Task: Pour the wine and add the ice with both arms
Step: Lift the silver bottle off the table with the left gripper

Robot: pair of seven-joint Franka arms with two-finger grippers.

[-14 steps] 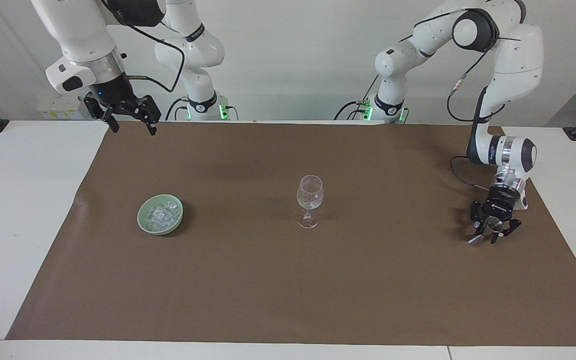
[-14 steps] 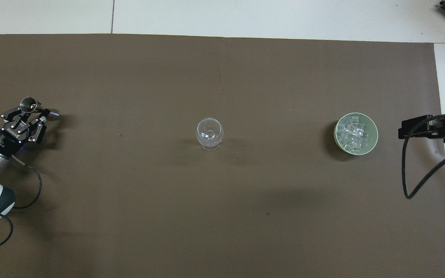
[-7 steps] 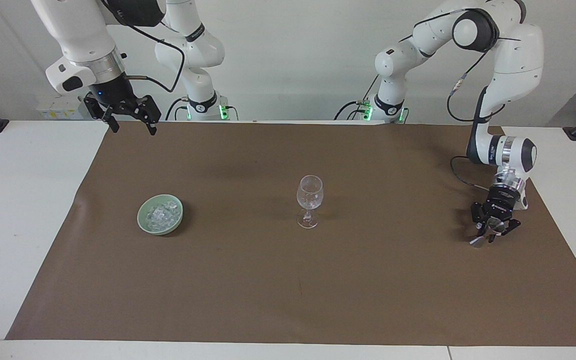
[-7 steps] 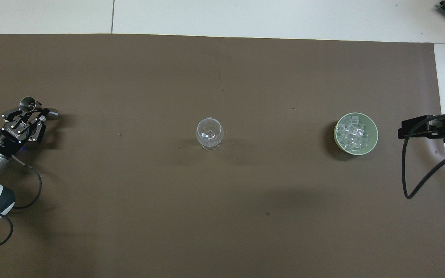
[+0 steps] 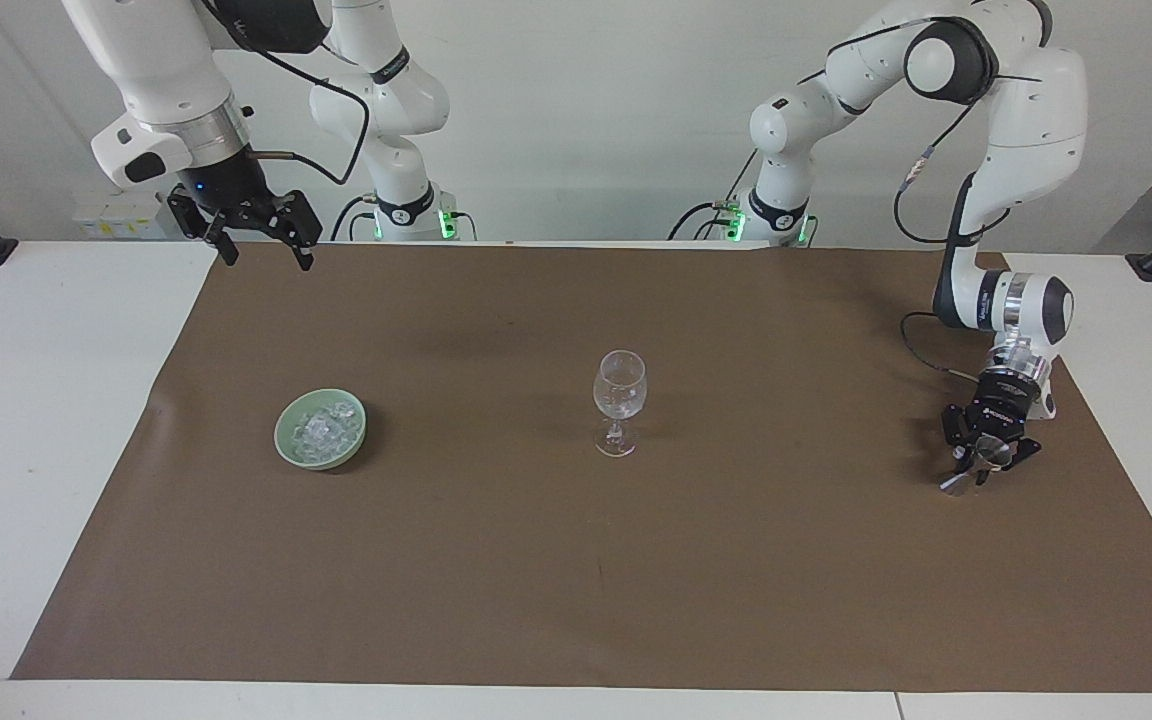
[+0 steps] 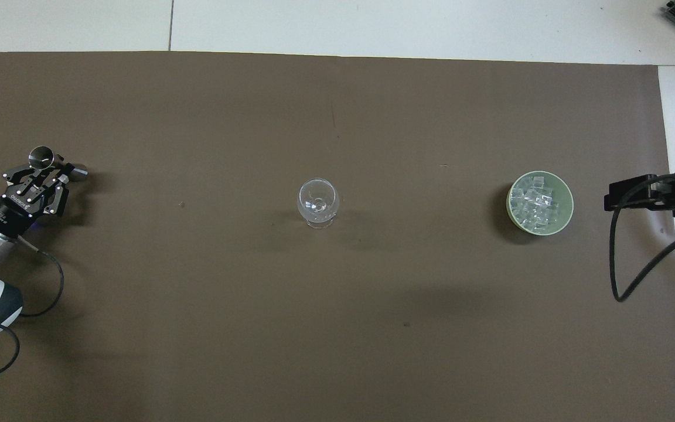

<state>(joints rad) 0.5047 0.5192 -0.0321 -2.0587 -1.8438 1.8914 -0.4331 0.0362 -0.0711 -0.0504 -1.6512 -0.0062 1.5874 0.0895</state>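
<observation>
Progress: early. Stemmed glass (image 5: 619, 400) stands mid-mat, looks empty — no wine, no ice in it. Ice (image 5: 322, 430) all in the pale green bowl (image 5: 286, 447), toward the right arm's end. Left gripper (image 5: 979, 468) low at the left arm's end, fingers closing on a small metal cup (image 6: 40, 156). Right gripper (image 5: 258, 247) waits raised over the mat's right edge, fingers apart. Writing: gripper lettering too small to read.
</observation>
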